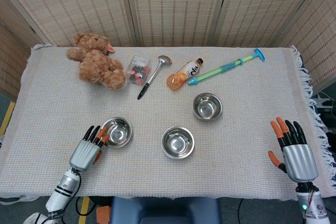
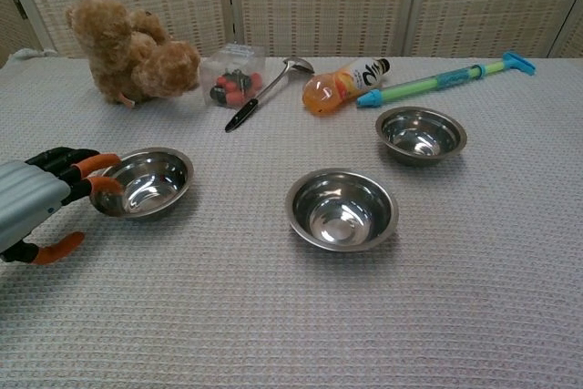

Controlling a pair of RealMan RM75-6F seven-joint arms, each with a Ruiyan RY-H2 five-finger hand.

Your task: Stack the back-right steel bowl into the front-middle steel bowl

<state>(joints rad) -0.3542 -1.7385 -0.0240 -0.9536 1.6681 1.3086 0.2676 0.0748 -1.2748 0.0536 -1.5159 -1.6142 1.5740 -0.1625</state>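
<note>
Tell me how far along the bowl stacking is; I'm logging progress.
Nothing is stacked yet. The back-right steel bowl sits apart from the front-middle steel bowl. The left hand reaches the front-left bowl instead; the right hand holds nothing. Lift and stacking remain.

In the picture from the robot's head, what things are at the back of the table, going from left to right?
teddy bear → clear box → ladle → orange bottle → water squirter

Bright, even light; sharp frames, soft shadows.
</note>
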